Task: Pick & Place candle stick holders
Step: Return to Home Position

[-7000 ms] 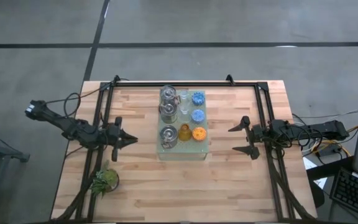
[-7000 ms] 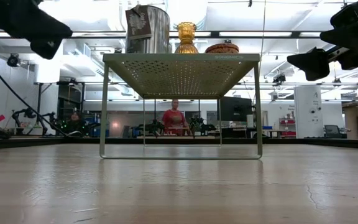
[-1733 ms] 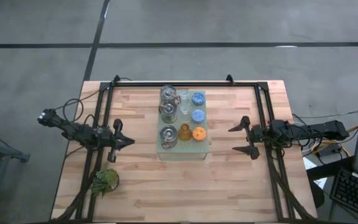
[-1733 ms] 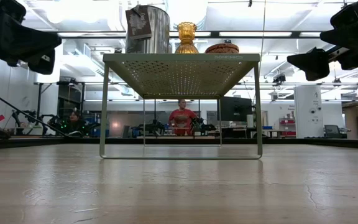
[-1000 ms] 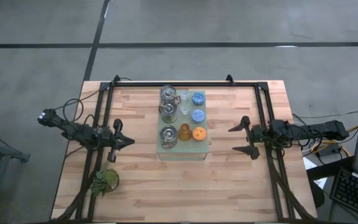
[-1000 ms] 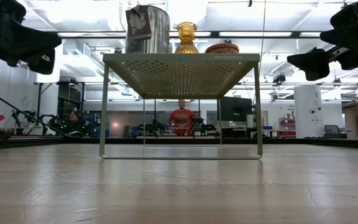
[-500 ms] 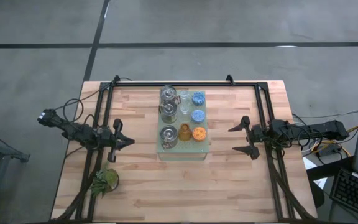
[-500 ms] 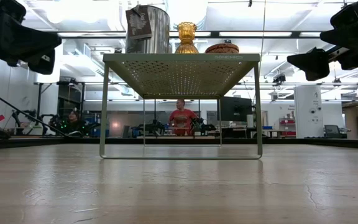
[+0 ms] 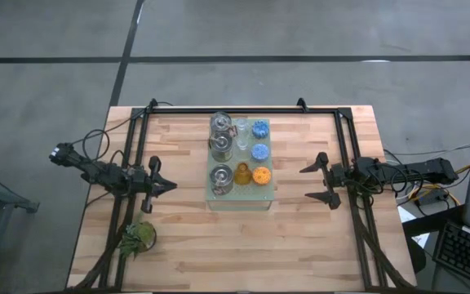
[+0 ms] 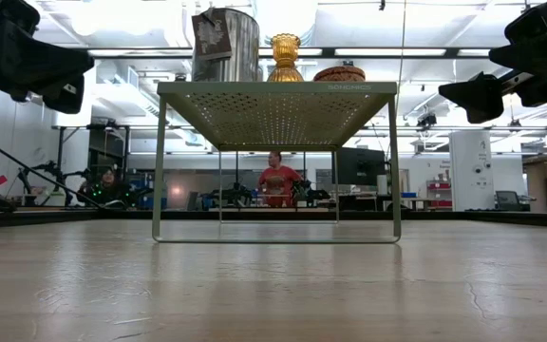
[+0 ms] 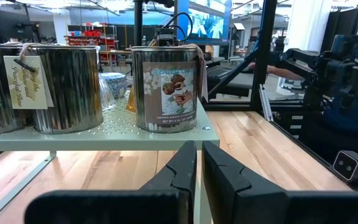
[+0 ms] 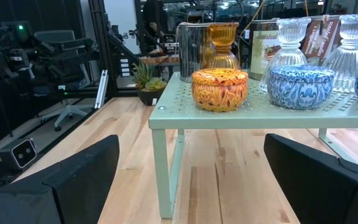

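Change: the left gripper (image 9: 168,185) has come a little back from the shelf (image 9: 240,201) compared with some seconds ago; in the last second nothing moves.
Meaning: I judge the placing is finished and both arms are settling at rest, with nothing left to carry.
Worktop (image 9: 317,237): bare wood around the shelf, with no holder standing on it.
Shelf: a pale green board with small holes, on thin legs, in the middle of the worktop; all nine holders stand on it.
Left gripper: beside the shelf's left side, apart from it, jaws pressed almost together, holding nothing.
Right gripper (image 9: 304,184): well apart from the shelf's right side, jaws spread wide, empty.
Silver holders (image 9: 220,147): three shiny tins with paper labels, in a row along the left edge.
Blue holders (image 9: 259,128): two low patterned pots on the right edge.
Orange holder (image 9: 261,175): low, round, patterned, in line with the blue ones.
Amber holder (image 9: 242,173): glassy, between a silver tin and the orange one.
Clear glass holders (image 9: 240,127): two fairly tall ones in the middle row.
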